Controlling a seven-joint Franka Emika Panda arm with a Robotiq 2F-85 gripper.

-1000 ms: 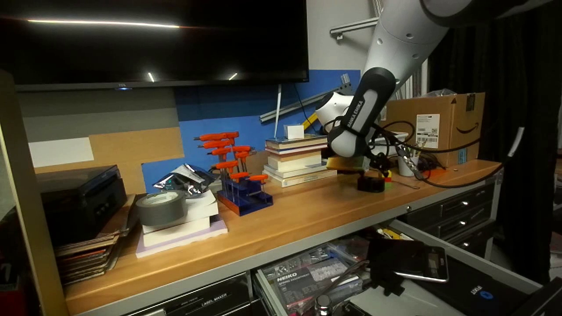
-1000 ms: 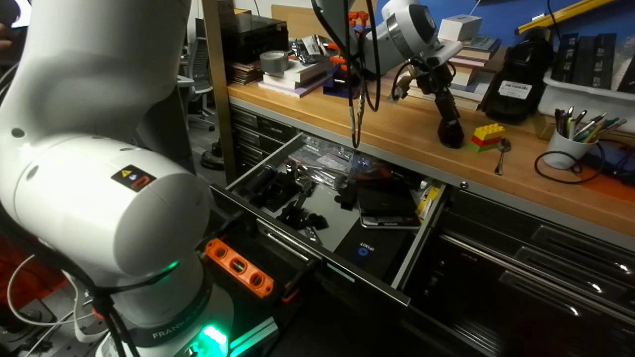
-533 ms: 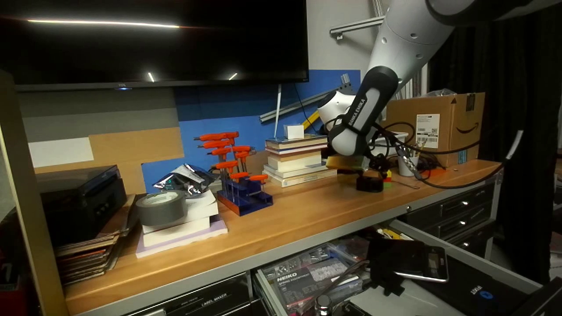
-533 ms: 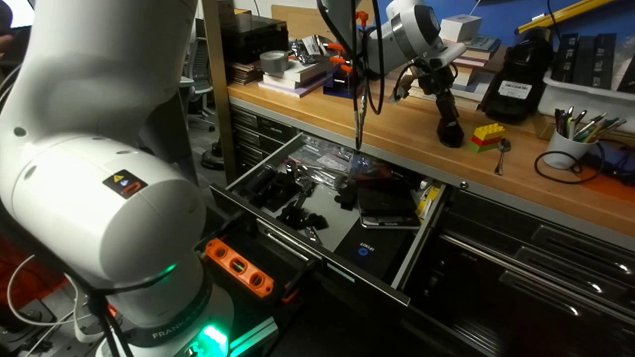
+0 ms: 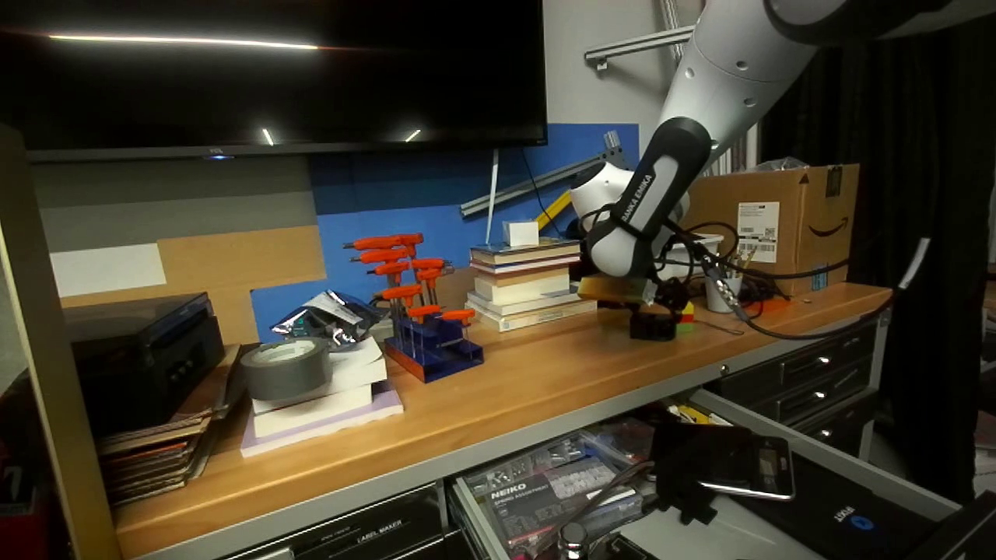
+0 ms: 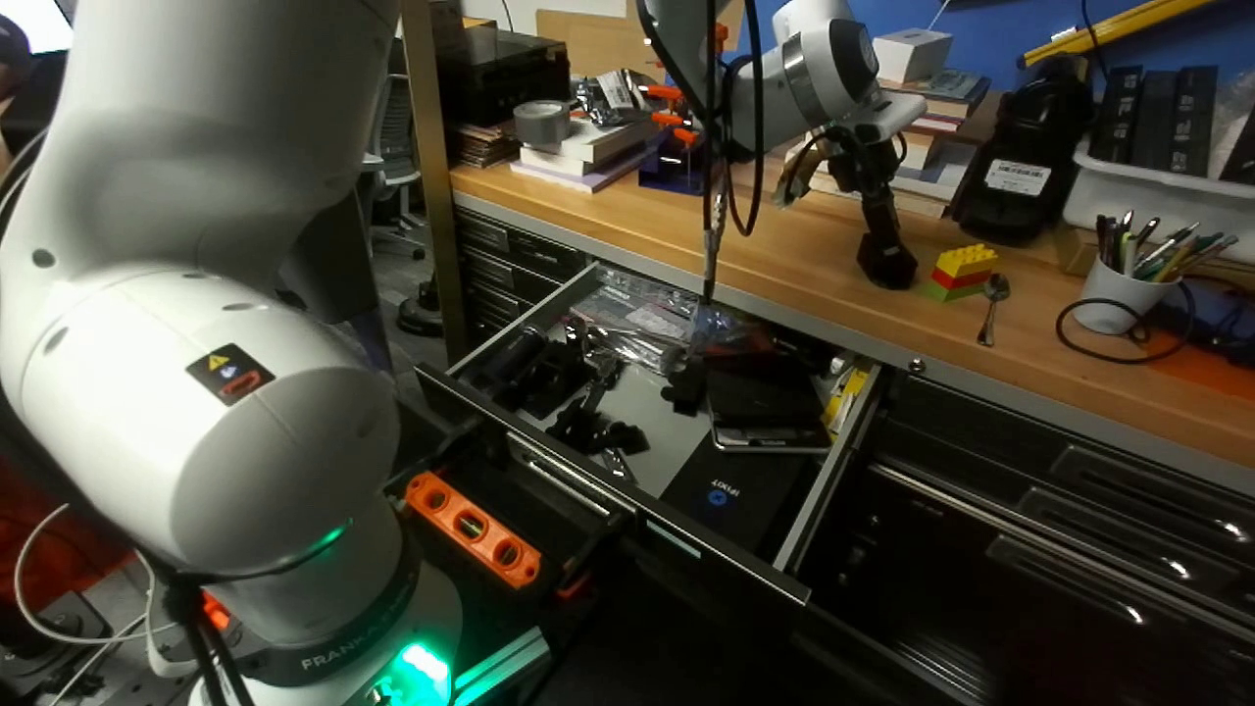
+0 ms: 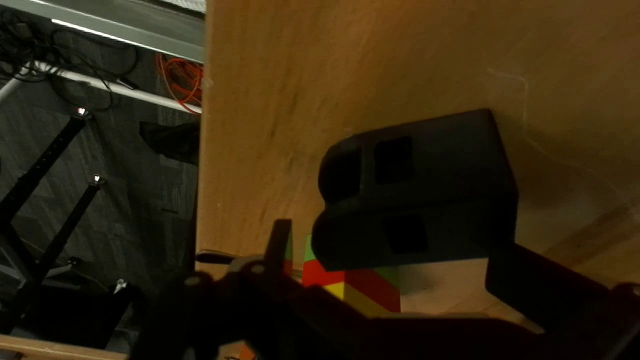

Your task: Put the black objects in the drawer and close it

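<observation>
A black blocky object (image 6: 887, 261) with square holes and rounded ends sits on the wooden bench; it also shows in an exterior view (image 5: 652, 327) and large in the wrist view (image 7: 415, 190). My gripper (image 7: 392, 245) is low around it. In the wrist view one finger stands apart from its rounded end with a gap; the other meets or overlaps its far corner. The drawer (image 6: 831, 473) is pulled open below the bench front and also shows in an exterior view (image 5: 825, 451). Black items and small tools lie inside it. No other loose black block is clear on the bench.
A yellow, red and green brick stack (image 6: 964, 272) stands beside the black object, with a spoon (image 6: 990, 306) and a pen cup (image 6: 1123, 294) further along. Books (image 5: 529, 288), a hex-key stand (image 5: 436, 350) and a black bag (image 6: 1020, 167) are on the bench. An orange level (image 6: 471, 529) lies before the drawer.
The forearm and wrist have shifted slightly to the right in both exterior views. The black object has shifted very slightly left. The drawer has not moved.
</observation>
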